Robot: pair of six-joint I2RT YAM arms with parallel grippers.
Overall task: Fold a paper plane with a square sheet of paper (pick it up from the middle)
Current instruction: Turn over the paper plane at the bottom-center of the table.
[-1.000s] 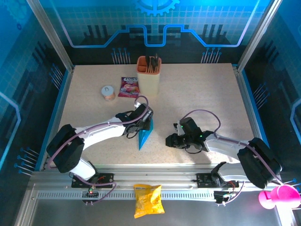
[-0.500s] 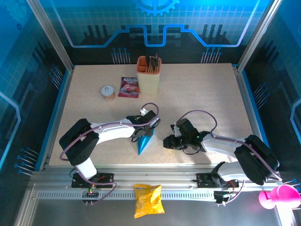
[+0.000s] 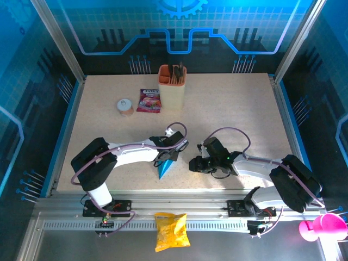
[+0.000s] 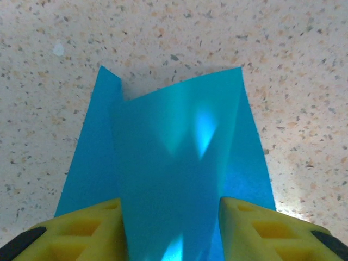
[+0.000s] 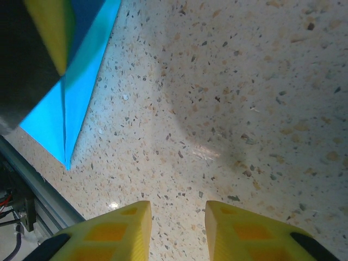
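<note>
left gripper opens around the fold of the plain, unmarked paper plane; right gripper sits slightly open, empty.

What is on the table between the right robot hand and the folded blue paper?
Nothing: bare speckled tabletop separates the right tool from the blue paper in its wrist view.

The plane lies on the table near the near edge, its tip pointing toward the near edge. The left gripper sits at its far end, a finger on each side of the raised fold. The right gripper rests just right of the plane, apart from it. At the far middle stands the cup; a packet lies left of it, and a small tub further left. A bag lies off the table, before the arm bases.
</note>
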